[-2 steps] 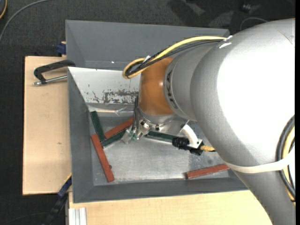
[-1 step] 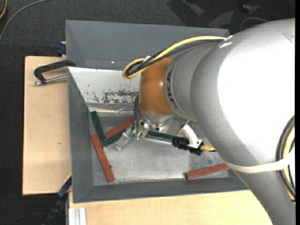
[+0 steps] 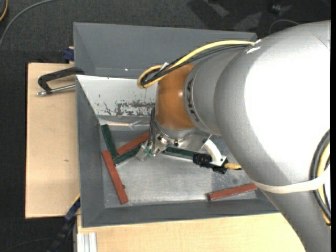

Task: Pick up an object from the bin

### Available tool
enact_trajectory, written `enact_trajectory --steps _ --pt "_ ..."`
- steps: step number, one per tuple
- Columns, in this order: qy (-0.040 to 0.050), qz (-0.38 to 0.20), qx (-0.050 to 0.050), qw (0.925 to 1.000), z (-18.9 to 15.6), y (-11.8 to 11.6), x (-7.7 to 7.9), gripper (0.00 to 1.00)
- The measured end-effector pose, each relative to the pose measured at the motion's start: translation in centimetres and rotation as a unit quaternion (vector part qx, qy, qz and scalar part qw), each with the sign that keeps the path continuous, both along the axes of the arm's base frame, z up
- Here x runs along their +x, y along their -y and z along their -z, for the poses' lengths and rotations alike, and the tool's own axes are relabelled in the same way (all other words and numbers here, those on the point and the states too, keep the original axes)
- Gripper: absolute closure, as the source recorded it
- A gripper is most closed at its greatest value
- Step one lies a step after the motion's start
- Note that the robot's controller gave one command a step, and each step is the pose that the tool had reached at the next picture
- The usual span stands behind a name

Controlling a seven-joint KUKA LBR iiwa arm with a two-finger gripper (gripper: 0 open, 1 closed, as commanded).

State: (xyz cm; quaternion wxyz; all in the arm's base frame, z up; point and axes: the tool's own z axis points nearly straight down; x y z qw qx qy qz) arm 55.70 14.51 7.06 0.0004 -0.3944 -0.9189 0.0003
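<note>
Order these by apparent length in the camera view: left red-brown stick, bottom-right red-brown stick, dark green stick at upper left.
1. Left red-brown stick and bottom-right red-brown stick: they look about equally long, too alike to rank.
2. Dark green stick: clearly the shortest of the three.

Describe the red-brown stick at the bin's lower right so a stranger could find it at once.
Start from the grey bin and follow its near wall toward the corner at the view's right. A red-brown stick lies there on the floor, almost along that wall. It lies alone, whereas the other two red-brown sticks lie at the left among dark green sticks.
</note>
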Motion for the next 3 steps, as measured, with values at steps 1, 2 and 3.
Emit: enact_trajectory --steps 1,2,3 --pt "0.0 0.0 0.0 1.0 0.0 0.0 0.0 0.0" --pt "-0.0005 0.026 -0.002 0.9997 0.1 -6.8 2.0 0.0" --pt "0.0004 0.028 0.0 0.9996 0.0 -6.8 2.1 1.0"
